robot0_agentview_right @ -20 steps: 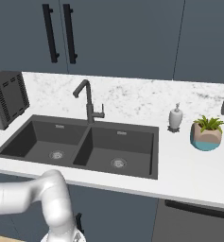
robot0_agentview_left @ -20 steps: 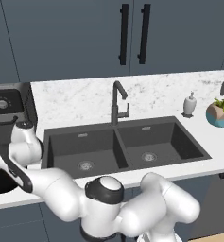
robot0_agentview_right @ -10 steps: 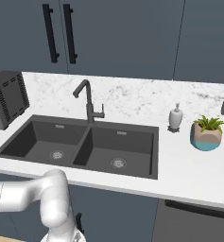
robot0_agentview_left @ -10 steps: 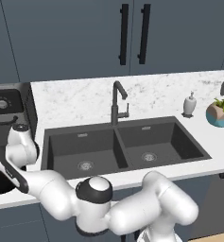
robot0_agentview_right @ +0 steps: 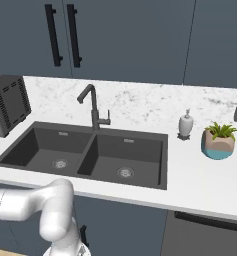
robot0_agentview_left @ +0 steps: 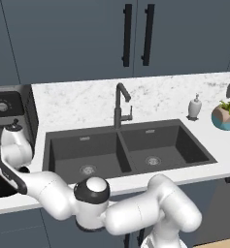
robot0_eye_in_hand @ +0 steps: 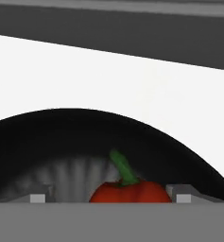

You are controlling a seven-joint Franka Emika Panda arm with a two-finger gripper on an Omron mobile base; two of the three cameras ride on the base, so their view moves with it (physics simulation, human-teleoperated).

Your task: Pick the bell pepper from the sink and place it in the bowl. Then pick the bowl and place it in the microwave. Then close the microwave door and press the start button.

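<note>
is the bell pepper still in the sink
No, both basins of the sink lie bare, and the hand view shows the bell pepper sitting inside the black bowl.

The bell pepper (robot0_eye_in_hand: 130, 191) is red with a green stem that leans up and to the left in the hand view; it sits inside the bowl (robot0_eye_in_hand: 61, 137), directly ahead of the claw (robot0_eye_in_hand: 111, 198) and between its two finger tips, with a gap showing only on its left side. The bowl is black, wide and shallow, its rim arching above the pepper, and it rests on a white surface. The sink (robot0_agentview_left: 128, 150), dark grey with two basins and round drains, lies well off to the claw's side.
</note>
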